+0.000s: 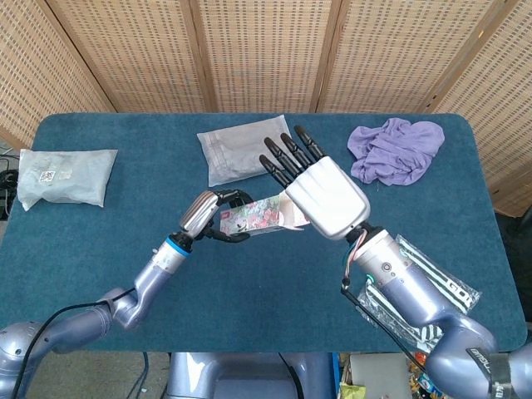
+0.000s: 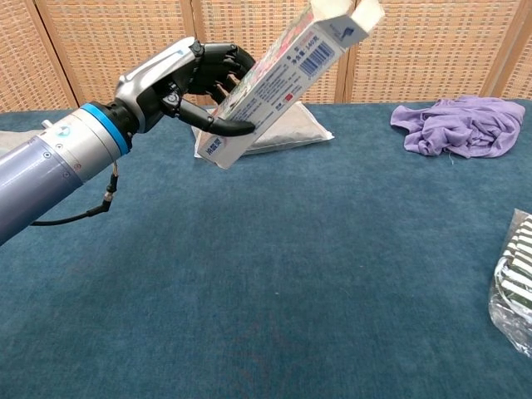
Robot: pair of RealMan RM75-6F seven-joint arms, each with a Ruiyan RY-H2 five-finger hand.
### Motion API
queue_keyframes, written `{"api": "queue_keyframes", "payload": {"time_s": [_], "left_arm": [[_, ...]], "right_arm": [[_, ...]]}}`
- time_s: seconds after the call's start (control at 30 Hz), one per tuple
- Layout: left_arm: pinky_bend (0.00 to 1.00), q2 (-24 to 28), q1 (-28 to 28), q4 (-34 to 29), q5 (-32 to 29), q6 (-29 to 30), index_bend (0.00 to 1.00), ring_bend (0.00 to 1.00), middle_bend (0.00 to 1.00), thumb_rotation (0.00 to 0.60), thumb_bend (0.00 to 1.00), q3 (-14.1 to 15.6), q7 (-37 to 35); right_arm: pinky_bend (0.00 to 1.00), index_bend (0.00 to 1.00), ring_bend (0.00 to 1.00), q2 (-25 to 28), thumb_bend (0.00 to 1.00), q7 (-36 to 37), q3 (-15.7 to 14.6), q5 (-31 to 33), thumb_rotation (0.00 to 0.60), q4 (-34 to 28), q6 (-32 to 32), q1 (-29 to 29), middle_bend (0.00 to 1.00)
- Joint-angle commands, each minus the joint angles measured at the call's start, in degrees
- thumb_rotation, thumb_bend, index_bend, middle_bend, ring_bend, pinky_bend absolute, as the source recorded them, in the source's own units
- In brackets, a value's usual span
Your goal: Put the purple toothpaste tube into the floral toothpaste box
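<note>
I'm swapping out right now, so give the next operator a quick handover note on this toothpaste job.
Left robot hand: grips the box, held tilted off the table, open end up.
Right robot hand: open, fingers spread, holding nothing, right at the box's open end.
Tube: not visible in either view; probably inside the box, but that can't be confirmed.
Done: box lifted and held.
Left: check the tube is fully in; the end flaps look open.

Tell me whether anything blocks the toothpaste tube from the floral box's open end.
No tube shows in either view. The left hand grips the floral box, tilted with its flapped end up. The right hand, fingers spread, covers that end in the head view; nothing else visible blocks it.
</note>
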Motion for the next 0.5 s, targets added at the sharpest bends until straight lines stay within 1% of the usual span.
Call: {"api": "queue_keyframes", "payload": {"time_s": [0.03,0.1,0.17,0.27,0.33,0.43,0.5], "left_arm": [[0.48,-0.19,0.06,0.38,0.14,0.29,0.60,0.45,0.51,0.600,0.30,0.10,-0.01],[0.48,-0.16,0.15,0.72,0.28,0.53,0.60,0.45,0.51,0.600,0.30,0.22,0.14],[0.48,0.39,0.42,1.31,0.69,0.92,0.60,0.45,0.51,0.600,0.30,0.61,0.77],[0.48,1.99,0.83,1.80,2.14,1.47,0.60,0.45,0.51,0.600,0.30,2.03,1.78],[0.48,3.81,1.42,2.98,3.62,1.80,0.60,0.45,0.51,0.600,0.30,3.76,3.95],[0.48,6.12,2.25,3.11,4.33,1.18,0.60,0.45,0.51,0.600,0.30,5.48,5.09],[0.48,8.07,3.05,3.63,4.26,-0.49,0.60,0.45,0.51,0.600,0.30,6.95,6.55]], "right_arm": [[0.00,0.00,0.00,1.62,0.00,1.33,0.21,-1.33,0.600,0.27,1.32,-1.73,0.00],[0.00,0.00,0.00,2.44,0.00,2.51,0.09,-2.16,0.600,0.71,1.76,-2.94,0.00],[0.00,0.00,0.00,3.35,0.00,5.08,-0.61,-3.23,0.600,2.14,2.52,-5.43,0.00],[0.00,0.00,0.00,3.17,0.00,9.55,-1.94,-6.84,0.600,5.44,3.10,-8.90,0.00],[0.00,0.00,0.00,2.07,0.00,14.48,-3.52,-9.76,0.600,9.04,3.68,-12.32,0.00],[0.00,0.00,0.00,-0.24,0.00,21.46,-5.37,-14.41,0.600,14.25,4.83,-16.42,0.00],[0.00,0.00,0.00,-3.28,0.00,27.55,-7.71,-17.90,0.600,19.57,6.16,-20.34,0.00]]}}
